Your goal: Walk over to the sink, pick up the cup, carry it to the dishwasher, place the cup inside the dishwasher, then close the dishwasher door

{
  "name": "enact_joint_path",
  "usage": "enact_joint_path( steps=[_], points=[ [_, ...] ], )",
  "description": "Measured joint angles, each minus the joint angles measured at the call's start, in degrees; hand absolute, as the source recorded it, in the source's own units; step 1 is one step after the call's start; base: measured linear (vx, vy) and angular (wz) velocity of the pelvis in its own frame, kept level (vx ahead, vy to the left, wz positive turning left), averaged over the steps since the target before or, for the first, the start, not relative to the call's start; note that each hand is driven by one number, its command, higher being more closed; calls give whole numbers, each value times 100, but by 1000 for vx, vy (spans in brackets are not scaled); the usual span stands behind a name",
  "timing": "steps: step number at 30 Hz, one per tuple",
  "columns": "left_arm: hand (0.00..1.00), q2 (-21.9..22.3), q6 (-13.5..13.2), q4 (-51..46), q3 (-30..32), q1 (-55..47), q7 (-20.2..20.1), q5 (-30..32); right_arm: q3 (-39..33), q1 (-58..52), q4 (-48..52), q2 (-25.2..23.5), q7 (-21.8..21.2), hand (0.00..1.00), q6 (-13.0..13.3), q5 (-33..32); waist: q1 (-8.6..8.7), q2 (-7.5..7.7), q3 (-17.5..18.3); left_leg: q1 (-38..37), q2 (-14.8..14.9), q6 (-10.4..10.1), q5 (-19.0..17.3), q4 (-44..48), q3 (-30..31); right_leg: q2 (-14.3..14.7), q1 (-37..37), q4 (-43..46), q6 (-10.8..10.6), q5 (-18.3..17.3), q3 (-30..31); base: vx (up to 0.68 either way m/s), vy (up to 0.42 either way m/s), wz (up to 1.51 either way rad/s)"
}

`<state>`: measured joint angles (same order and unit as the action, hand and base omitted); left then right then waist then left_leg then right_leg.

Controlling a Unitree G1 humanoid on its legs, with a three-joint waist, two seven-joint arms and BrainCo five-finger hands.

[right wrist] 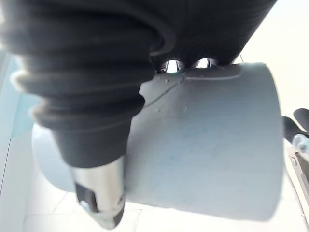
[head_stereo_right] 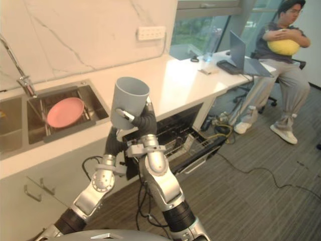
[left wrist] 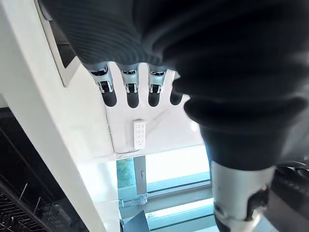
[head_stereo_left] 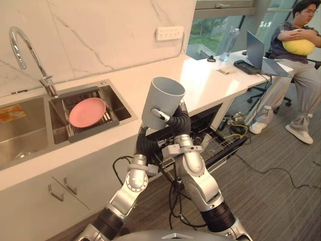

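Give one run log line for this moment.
right hand: shut on cup | left hand: open, empty | cup: held up, not yet in dishwasher | dishwasher: open

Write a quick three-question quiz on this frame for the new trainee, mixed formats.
1. Multiple choice: which hand is curled round the grey cup? A) left B) right C) neither
2. True or false: the dishwasher door is shut.
3. Fill the gap: the pink plate lies in the ____.

Key
1. B: the right hand holds it, raised above the counter edge.
2. False: the door is down and the rack is pulled out.
3. sink
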<state>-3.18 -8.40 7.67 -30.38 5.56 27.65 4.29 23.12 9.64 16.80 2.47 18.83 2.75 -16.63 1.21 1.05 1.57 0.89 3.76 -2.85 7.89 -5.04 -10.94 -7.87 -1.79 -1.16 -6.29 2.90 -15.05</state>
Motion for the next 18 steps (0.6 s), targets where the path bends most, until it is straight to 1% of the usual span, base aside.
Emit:
enact_joint_path(
  steps=[3,4,8,10,13,15,16,18],
  points=[
    [0,3,-26,238,34,0,68,-19,-230,0,0,-47,133,100,38,-108,-3,0,0,-3,0,0,0,0,-9,0,0,1,1,1,10,0,0,0],
    [0,2,-26,279,73,-1,68,-25,-320,0,0,-74,143,100,86,-109,-2,0,0,-2,1,0,0,0,-11,0,0,0,1,1,12,0,0,0],
    [0,3,-52,311,170,-1,59,-83,-523,0,0,-159,186,100,148,-109,5,0,0,-7,3,1,0,0,-18,1,0,0,1,2,23,0,0,0],
    [0,3,-102,369,185,-6,11,-89,-612,-1,0,-160,239,100,198,-109,1,0,0,-7,3,1,0,0,-23,1,1,0,0,3,27,0,0,0],
    [0,7,-179,478,332,-100,-223,-190,-830,-18,1,-184,336,100,218,-110,2,2,-1,-11,4,1,0,0,-33,2,3,1,-1,4,37,0,0,0],
    [0,-9,-230,492,388,-253,-504,-217,-1134,-137,0,-181,400,100,233,-116,-12,17,-11,-11,3,1,1,0,-43,0,15,5,-5,7,47,0,0,0],
    [0,-14,-249,511,395,-295,-582,-251,-1218,-177,0,-176,409,100,239,-120,-15,24,-17,-10,3,1,1,0,-47,0,19,8,-5,7,51,-3,4,-3],
    [0,-24,-300,743,420,-403,-861,-311,-1541,-279,-27,-110,457,100,312,-135,-29,46,-76,-10,6,2,2,0,-87,0,68,25,-4,8,103,-14,7,-10]
  ],
)
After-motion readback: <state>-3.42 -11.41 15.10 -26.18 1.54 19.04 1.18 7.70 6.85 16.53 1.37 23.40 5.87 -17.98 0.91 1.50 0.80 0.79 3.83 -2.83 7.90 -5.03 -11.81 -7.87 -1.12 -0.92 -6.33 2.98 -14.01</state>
